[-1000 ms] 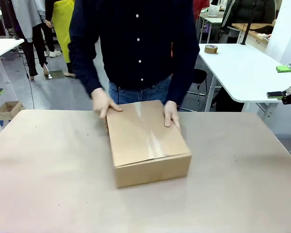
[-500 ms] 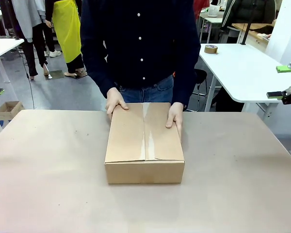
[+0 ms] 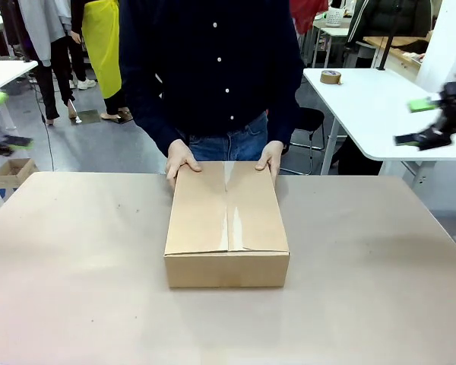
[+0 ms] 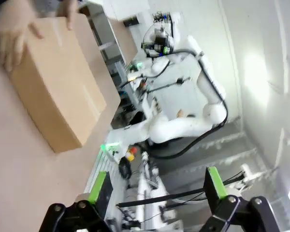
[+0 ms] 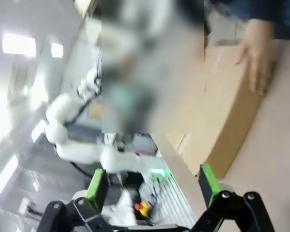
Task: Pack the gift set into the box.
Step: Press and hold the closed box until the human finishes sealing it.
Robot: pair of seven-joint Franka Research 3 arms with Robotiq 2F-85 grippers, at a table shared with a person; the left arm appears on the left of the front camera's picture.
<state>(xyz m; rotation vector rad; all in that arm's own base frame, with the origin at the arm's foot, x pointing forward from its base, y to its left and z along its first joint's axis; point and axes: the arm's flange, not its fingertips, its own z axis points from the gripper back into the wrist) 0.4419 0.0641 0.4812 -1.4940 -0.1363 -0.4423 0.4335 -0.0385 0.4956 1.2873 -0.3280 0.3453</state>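
Large brown corrugated cardboard box point(image 3: 226, 220) sits on the table point(image 3: 76, 289), flaps shut and seam taped, with a person's hand point(image 3: 181, 158) on each far corner. Contents are hidden, but packing looks done. Left gripper point(image 4: 156, 186) and right gripper point(image 5: 152, 182) are both spread wide, empty and well apart from the box.

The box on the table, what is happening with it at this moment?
A person stands at the far side of the table and rests one hand on one far corner of the box and the other hand on the other corner. The box is closed, with clear tape along the seam on top, so what is inside cannot be seen. The left pincer and the right pincer are open, off to the sides, not touching the box.
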